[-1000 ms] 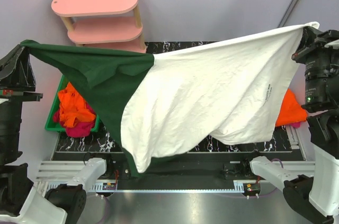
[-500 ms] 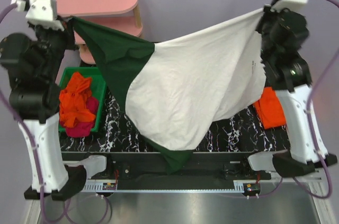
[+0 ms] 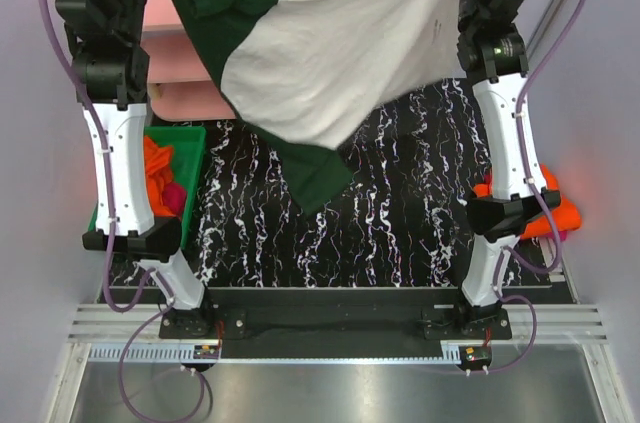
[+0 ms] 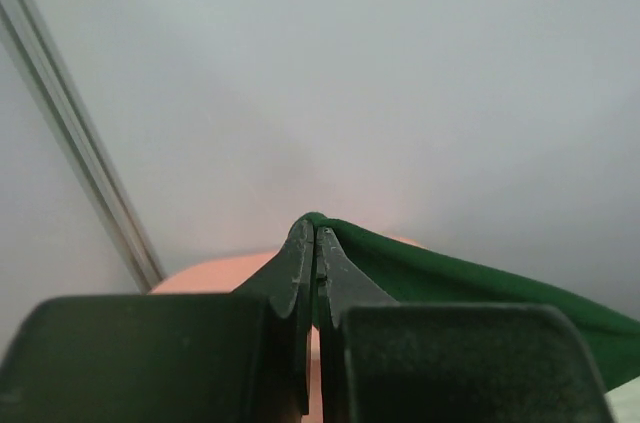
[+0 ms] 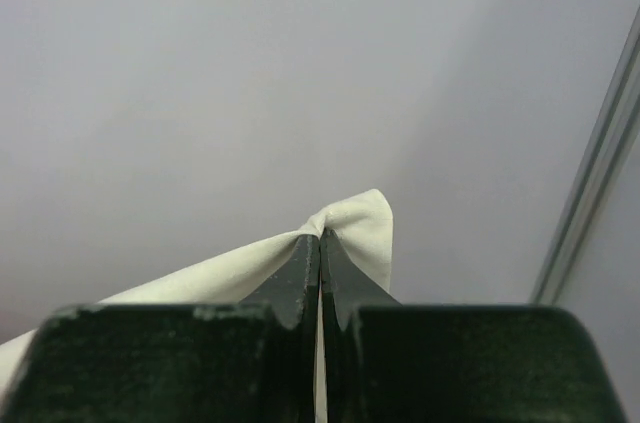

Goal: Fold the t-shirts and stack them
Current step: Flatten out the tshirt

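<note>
Change noted: both arms have reached toward the far edge of the worktop (image 3: 400, 233), carrying the white t-shirt with dark green sleeves (image 3: 340, 53) away from the near edge. It now hangs stretched high over the far half, with its lowest green fold dangling above the middle, apparently clear of the surface.

Left claw (image 4: 316, 235): pinched tight on a green sleeve edge.

Right claw (image 5: 320, 235): pinched tight on a white corner of the same shirt.

Other stock: orange and magenta t-shirts (image 3: 165, 178) heaped in a green bin (image 3: 195, 148) at the left edge. One orange t-shirt (image 3: 560, 211) at the right edge, partly behind the right arm. Pink shelf (image 3: 190, 98) at the far-left corner.

Risks:
- Each grip takes only a small bite of cloth, so a brisk lowering could pull a corner free.
- The sagging middle may bunch and land creased.
- The green side hangs near the shelf and could snag there.
</note>
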`<action>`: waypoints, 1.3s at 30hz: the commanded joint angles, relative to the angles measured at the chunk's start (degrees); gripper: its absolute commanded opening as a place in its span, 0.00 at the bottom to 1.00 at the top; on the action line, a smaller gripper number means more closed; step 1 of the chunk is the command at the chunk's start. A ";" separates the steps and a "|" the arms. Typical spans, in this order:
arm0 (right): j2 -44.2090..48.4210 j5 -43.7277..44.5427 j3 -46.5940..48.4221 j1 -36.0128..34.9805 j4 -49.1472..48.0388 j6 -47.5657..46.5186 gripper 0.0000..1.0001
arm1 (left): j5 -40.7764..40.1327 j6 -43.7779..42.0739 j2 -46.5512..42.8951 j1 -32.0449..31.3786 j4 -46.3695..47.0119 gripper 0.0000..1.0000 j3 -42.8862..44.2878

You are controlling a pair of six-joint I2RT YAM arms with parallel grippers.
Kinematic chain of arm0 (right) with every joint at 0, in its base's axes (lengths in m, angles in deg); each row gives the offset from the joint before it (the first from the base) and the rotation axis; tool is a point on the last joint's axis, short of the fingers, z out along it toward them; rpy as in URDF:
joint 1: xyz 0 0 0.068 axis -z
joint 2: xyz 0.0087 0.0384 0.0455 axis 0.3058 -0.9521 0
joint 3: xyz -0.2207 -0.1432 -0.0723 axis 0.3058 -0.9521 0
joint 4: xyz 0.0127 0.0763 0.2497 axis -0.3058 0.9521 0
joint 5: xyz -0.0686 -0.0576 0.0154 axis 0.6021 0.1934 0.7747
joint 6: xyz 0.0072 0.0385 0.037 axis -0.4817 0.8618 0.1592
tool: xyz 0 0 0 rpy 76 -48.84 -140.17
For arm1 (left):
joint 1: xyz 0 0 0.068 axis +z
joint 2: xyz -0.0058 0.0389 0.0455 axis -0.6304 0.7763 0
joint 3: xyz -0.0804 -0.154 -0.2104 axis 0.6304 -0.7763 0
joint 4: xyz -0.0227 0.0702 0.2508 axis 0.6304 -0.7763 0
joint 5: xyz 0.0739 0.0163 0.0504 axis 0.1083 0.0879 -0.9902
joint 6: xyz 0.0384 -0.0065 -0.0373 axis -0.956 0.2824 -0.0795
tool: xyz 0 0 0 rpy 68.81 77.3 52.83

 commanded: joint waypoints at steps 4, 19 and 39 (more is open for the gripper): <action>6.09 -2.23 1.01 0.27 -8.39 1.36 0.00 | -5.71 -3.57 -4.47 -1.72 17.79 0.00 0.41; 31.11 3.67 -67.01 0.18 -23.16 9.16 0.00 | -2.29 -1.72 -30.73 -0.84 17.27 0.00 -64.41; 51.71 -2.48 -92.52 0.00 9.44 23.94 0.00 | 6.67 -1.90 -51.14 -0.84 -9.63 0.00 -90.21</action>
